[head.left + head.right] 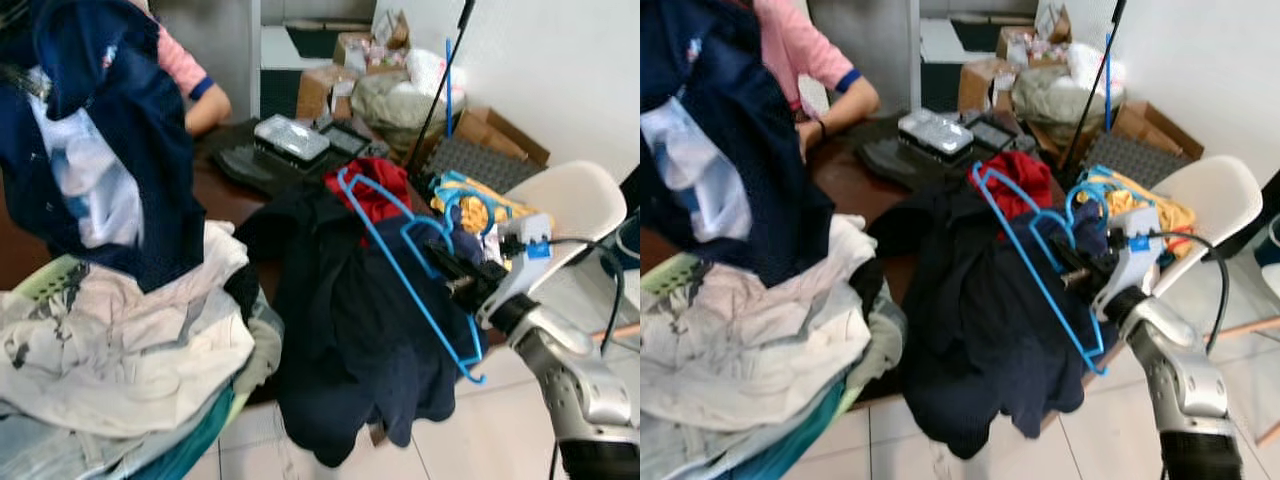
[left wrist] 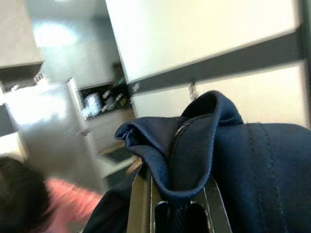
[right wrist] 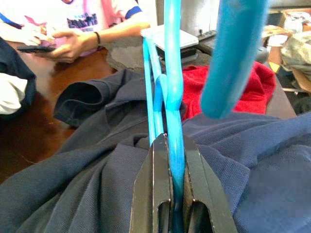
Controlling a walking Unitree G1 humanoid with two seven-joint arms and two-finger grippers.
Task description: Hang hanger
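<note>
Right pincer: my right gripper is pinched tight on the thin blue plastic hanger.
Left pincer: my left gripper squeezes the dark blue cloth shirt, held up high.
Hanger spot: above the dark blue clothes pile on the brown wooden table.
Feel: I think it's light, stiff, a bit slippery.
Best hold: near the hook.

Glossy plastic hanger; matt knit shirt.

The hanger is bright blue, lying over a navy shirt beside a red cloth. The desk is dark brown. A person's sleeve is pink with a blue cuff.
</note>
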